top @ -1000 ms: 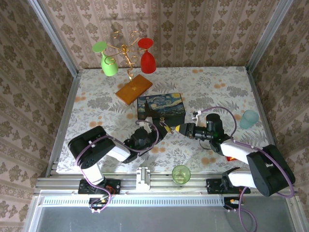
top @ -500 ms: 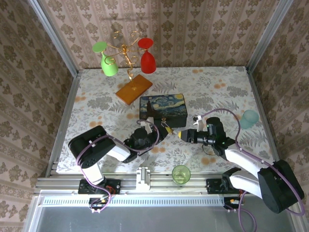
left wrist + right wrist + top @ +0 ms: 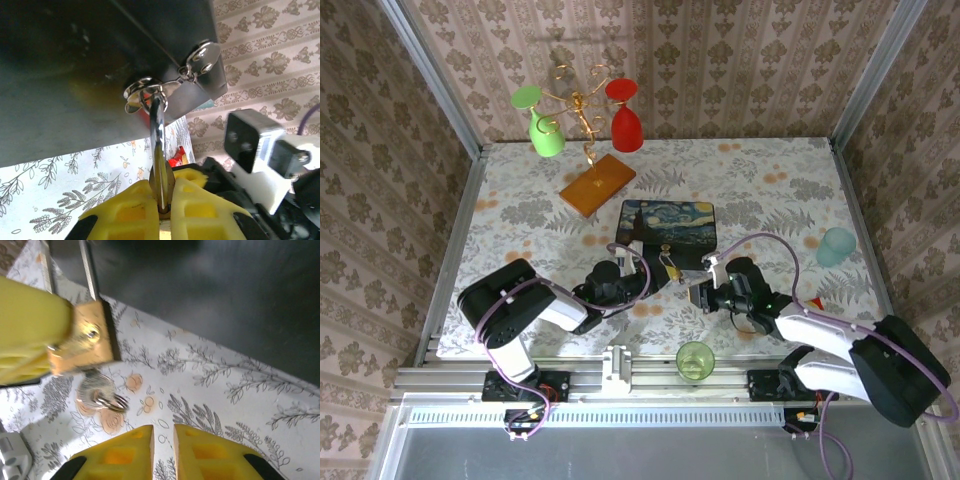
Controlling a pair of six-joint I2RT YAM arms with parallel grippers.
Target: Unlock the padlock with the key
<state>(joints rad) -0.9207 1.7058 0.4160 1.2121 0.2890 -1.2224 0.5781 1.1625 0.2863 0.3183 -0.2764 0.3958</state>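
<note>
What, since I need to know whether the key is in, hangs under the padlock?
A bunch of keys on a ring dangles just below the padlock, over the floral tablecloth. A blade sits in the keyhole.

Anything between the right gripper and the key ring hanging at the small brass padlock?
Nothing visible. The right gripper faces the silver key ring dangling below the small brass padlock across bare floral tablecloth. The left gripper clamps the padlock from the side, outside that path.

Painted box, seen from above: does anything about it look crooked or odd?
Slightly: the painted box sits askew to the table edge, its padlock pinched by the left gripper, a key ring ungripped beside it.
</note>
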